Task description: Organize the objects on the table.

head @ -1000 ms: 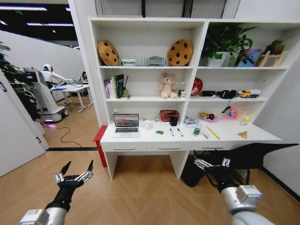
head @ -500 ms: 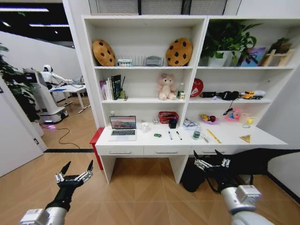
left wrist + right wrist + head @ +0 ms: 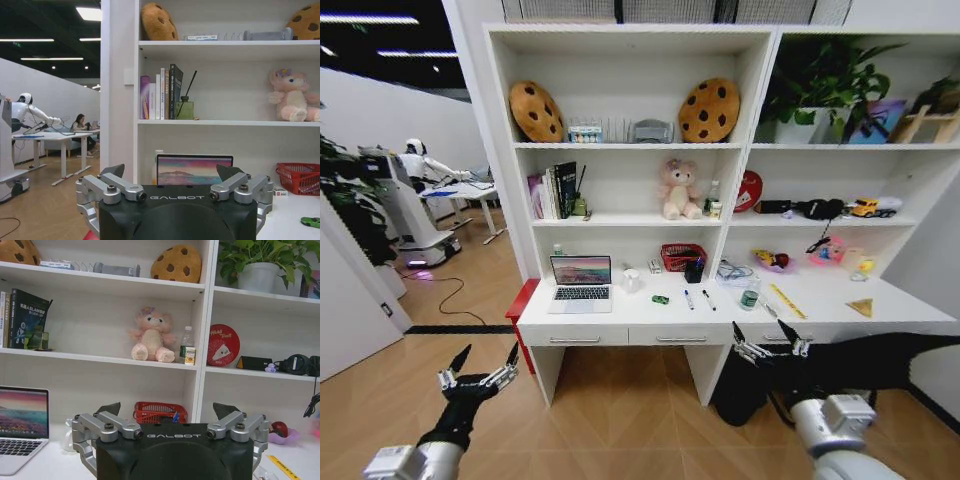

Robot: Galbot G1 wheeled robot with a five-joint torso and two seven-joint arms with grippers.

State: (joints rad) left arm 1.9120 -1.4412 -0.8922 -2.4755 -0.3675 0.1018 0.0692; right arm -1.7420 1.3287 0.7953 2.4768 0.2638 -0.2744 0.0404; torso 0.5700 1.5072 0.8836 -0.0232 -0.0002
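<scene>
Head view: left gripper (image 3: 479, 368) and right gripper (image 3: 770, 347) spread wide, empty, low before table (image 3: 620, 318). Laptop (image 3: 581, 283), green toy car (image 3: 661, 299), markers (image 3: 697, 299), teal can (image 3: 750, 296) on top; red basket (image 3: 682, 256) behind.

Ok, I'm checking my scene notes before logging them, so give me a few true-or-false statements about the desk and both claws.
1. The laptop is open on the table. True.
2. The left claw grips the toy car. False: it is open, empty, low before the table.
3. Two markers lie right of the car. True.
4. The right claw is shut on the can. False: it is open, empty; the can stands on the table.
5. The laptop sits at the table's right end. False: left end.
</scene>
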